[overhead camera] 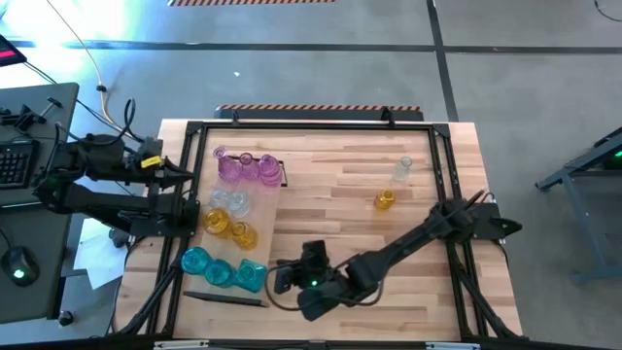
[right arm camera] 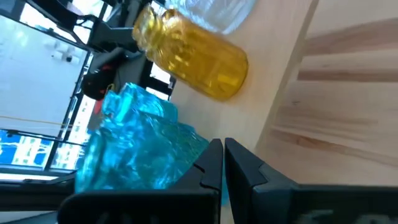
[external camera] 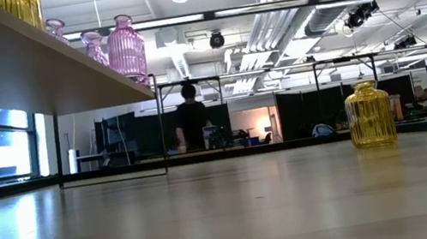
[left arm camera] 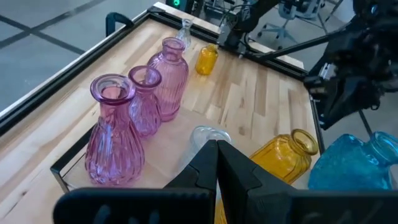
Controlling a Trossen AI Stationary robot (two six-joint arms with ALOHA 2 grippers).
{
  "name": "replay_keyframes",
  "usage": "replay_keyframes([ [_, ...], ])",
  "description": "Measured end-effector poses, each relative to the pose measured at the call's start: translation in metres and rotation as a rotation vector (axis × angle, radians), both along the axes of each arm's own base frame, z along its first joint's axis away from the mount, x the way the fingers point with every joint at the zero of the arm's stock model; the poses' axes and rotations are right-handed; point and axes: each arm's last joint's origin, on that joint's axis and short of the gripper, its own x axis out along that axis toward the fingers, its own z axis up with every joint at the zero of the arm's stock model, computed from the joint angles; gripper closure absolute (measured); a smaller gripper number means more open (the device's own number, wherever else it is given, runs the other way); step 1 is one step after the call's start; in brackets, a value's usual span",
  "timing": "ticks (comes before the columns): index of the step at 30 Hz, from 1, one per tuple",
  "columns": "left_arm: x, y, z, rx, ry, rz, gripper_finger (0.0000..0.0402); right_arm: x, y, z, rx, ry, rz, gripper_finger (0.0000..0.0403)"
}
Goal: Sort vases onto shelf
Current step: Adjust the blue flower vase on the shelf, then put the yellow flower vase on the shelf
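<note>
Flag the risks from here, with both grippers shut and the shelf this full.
1. The right gripper sits beside the teal vases on the shelf; a sideways swing could topple one.
2. The vases on the shelf stand packed together, so placing another risks a knock.
3. The yellow vase and clear vase stand close; grabbing one could clip the other.

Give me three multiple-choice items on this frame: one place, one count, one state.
1. Where is the amber-yellow glass jar seen in the low view?
A) on the bare butcher-block tabletop, right of the light-wood shelf
B) among the pink vases
C) in a gripper

2. How many pink ribbed glass vases stand on the shelf?
A) one
B) three
C) six

3. The right gripper is:
A) wide open
B) shut on the jar
C) shut, empty, by a teal glass vase

Key: 1 A, it stands on bare wood; 2 B, the left wrist view shows three; 3 C, fingers together, nothing between.
</note>
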Motion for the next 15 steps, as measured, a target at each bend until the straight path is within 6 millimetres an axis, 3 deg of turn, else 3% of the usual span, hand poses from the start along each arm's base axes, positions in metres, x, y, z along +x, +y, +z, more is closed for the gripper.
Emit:
replay_keyframes([
  [5,-0.001,-0.001,0.0,-0.006,-0.005,-0.022,0.0401,0.019,0.01,-0.011,0.008,0.019,0.013,0.0403],
  [15,-0.001,-0.001,0.0,0.012,-0.002,-0.033,0.0401,0.036,0.022,-0.02,0.061,0.024,0.026,0.0403],
])
